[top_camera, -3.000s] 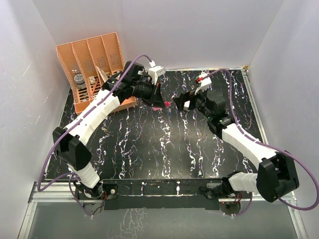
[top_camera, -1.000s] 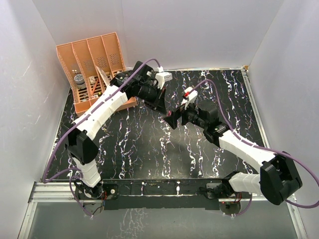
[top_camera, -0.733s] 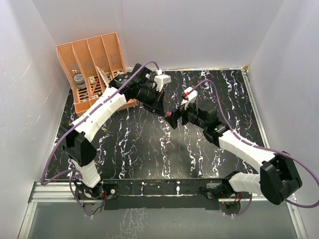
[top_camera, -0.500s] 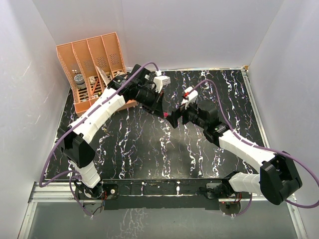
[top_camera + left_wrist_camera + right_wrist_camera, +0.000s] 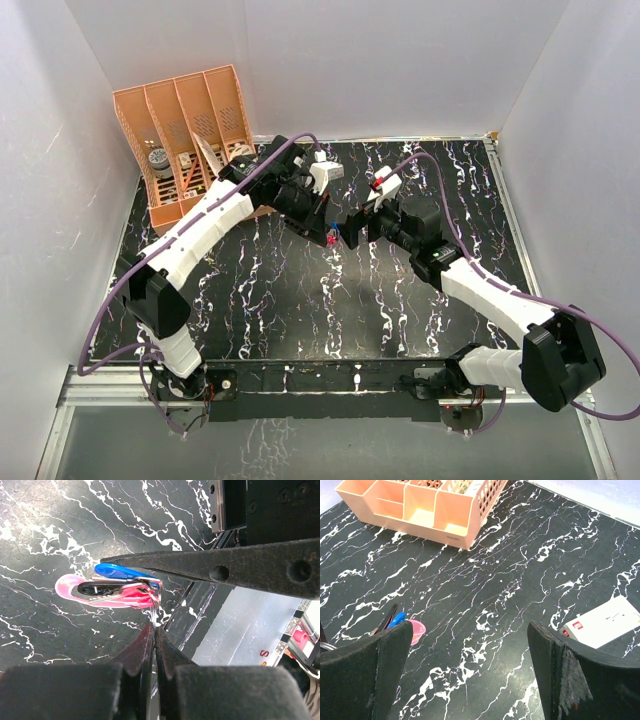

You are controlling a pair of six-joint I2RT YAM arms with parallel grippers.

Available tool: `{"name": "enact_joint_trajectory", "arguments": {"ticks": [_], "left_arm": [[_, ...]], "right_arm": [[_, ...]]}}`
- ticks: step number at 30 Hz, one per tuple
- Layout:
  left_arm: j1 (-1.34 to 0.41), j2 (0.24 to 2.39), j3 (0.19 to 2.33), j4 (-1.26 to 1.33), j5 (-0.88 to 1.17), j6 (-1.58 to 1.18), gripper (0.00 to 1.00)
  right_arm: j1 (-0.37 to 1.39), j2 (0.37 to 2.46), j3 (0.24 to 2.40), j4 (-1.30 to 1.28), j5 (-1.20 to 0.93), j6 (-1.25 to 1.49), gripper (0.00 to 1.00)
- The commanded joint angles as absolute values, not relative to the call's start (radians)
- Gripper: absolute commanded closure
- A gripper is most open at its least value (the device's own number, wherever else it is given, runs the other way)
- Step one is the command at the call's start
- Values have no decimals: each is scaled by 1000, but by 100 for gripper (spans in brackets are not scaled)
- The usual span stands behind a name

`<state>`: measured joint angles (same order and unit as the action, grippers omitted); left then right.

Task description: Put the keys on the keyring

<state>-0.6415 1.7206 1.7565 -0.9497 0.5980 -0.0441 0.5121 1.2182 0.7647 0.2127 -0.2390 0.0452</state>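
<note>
The left claw [image 5: 325, 226] is over the middle of the table [image 5: 300, 300], somewhat toward the far edge. Its fingers [image 5: 145, 647] are pressed fully together on the thin silver ring of the keyring [image 5: 70, 587]. The keyring's pink strap reaches away from the tips, with the dark marbled top behind it. Whether the strap touches the table cannot be told. The blue key [image 5: 120, 571] and the dark key [image 5: 97, 587] lie bunched along the strap, and their inner ends gather at the ring just beside the pinch. Whether either key is threaded on the ring is too small to tell. The right claw [image 5: 351, 232] faces the left one from just beside it. It is spread wide and holds nothing. In the left wrist view, one of its fingers [image 5: 225, 570] crosses just over the blue key, and touch is not clear. In the right wrist view, the blue key [image 5: 396, 619] and the pink strap [image 5: 415, 630] show just past the left finger [image 5: 365, 680], outside the gap. A peach organizer [image 5: 185, 140] stands in the far left corner. A white box [image 5: 600, 622] lies flat on the table, well apart from the keys.
</note>
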Motion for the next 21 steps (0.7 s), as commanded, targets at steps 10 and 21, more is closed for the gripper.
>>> {"name": "enact_joint_trajectory", "arguments": {"ticks": [10, 21], "left_arm": [[-649, 1779, 1887, -1086, 543, 6, 100], [-651, 1921, 2110, -1213, 514, 59, 100]], "right_arm": [[502, 1122, 866, 187, -78, 51, 2], [500, 1062, 900, 128, -190, 25, 6]]}}
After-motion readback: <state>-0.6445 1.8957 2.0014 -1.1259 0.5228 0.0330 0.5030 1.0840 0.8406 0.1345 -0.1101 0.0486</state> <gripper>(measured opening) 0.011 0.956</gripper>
